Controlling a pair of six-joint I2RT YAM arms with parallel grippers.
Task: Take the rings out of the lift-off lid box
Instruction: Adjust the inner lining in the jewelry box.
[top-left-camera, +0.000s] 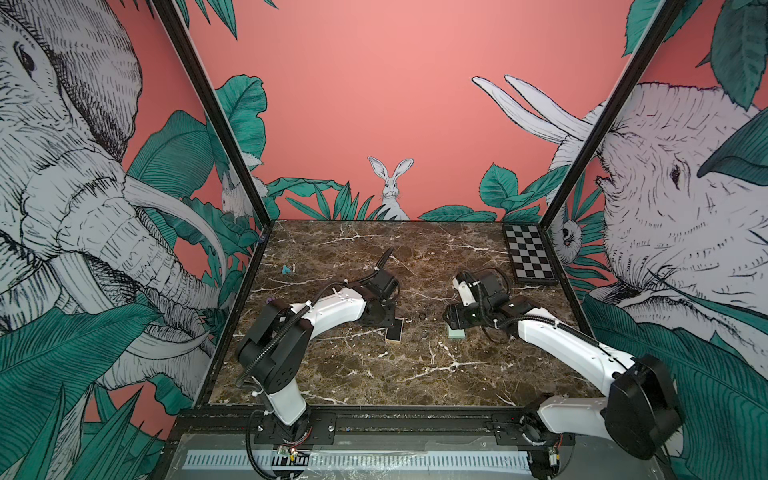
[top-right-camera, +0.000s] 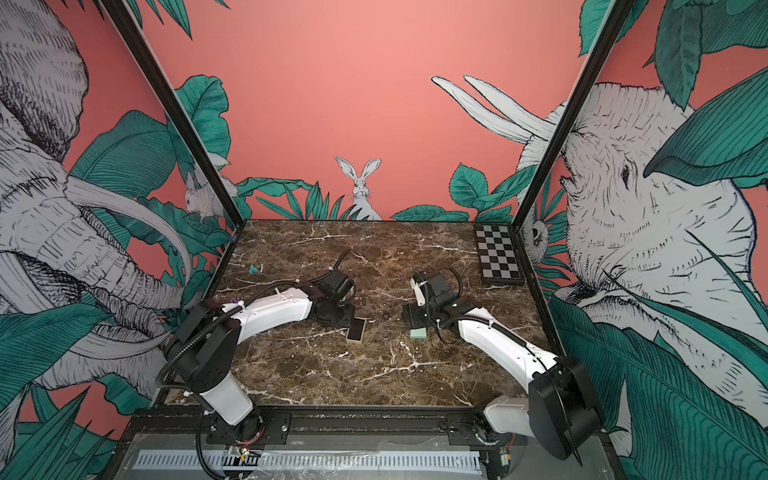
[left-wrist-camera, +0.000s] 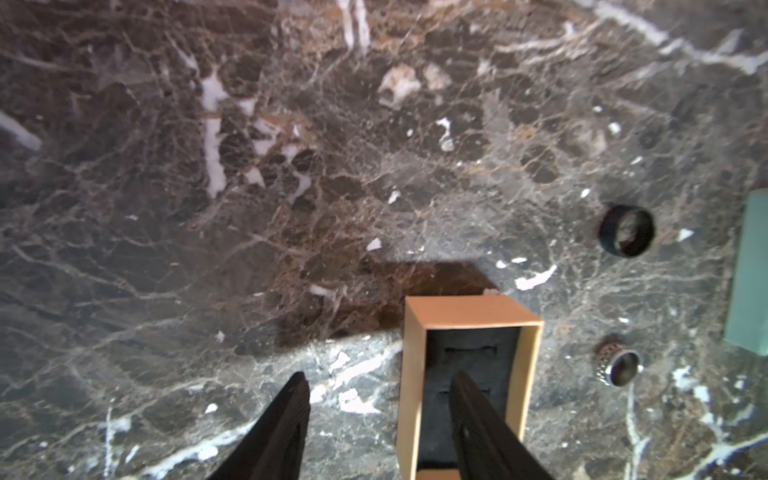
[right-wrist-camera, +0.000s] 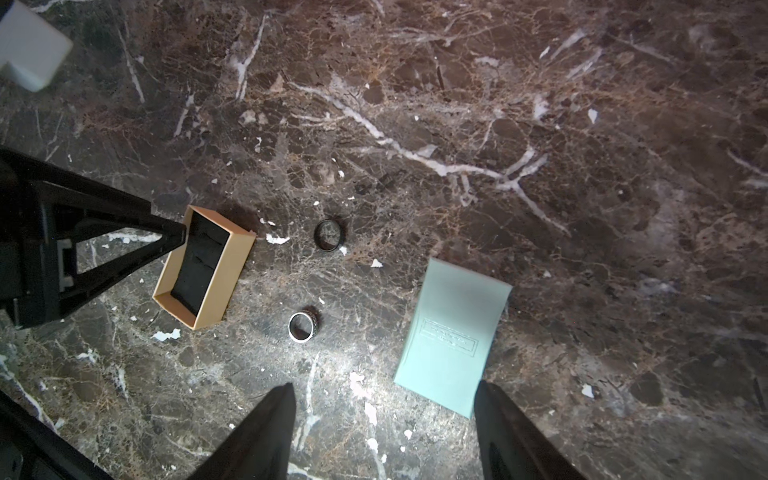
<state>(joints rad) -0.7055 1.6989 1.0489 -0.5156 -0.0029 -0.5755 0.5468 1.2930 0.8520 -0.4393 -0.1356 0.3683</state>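
Note:
The lift-off lid box lies open in two parts on the marble. Its cream-yellow base (left-wrist-camera: 469, 316) (right-wrist-camera: 232, 266) (top-left-camera: 394, 331) shows bare black lining. The mint-green lid (right-wrist-camera: 451, 336) (top-left-camera: 456, 332) lies flat to the right of it. Two rings rest on the table between them: a dark one (right-wrist-camera: 329, 235) (left-wrist-camera: 626, 230) and a patterned silvery one (right-wrist-camera: 304, 327) (left-wrist-camera: 619, 365). My left gripper (left-wrist-camera: 379, 374) is open, one finger inside the base, the other outside its long wall. My right gripper (right-wrist-camera: 384, 385) is open, holding nothing, well above the lid.
A black-and-white checkerboard (top-left-camera: 530, 259) lies at the back right by the wall. A small teal bit (top-left-camera: 286, 270) and a small purple bit (top-left-camera: 271, 299) sit at the left. Printed walls close in three sides of the marble table (top-left-camera: 374, 374).

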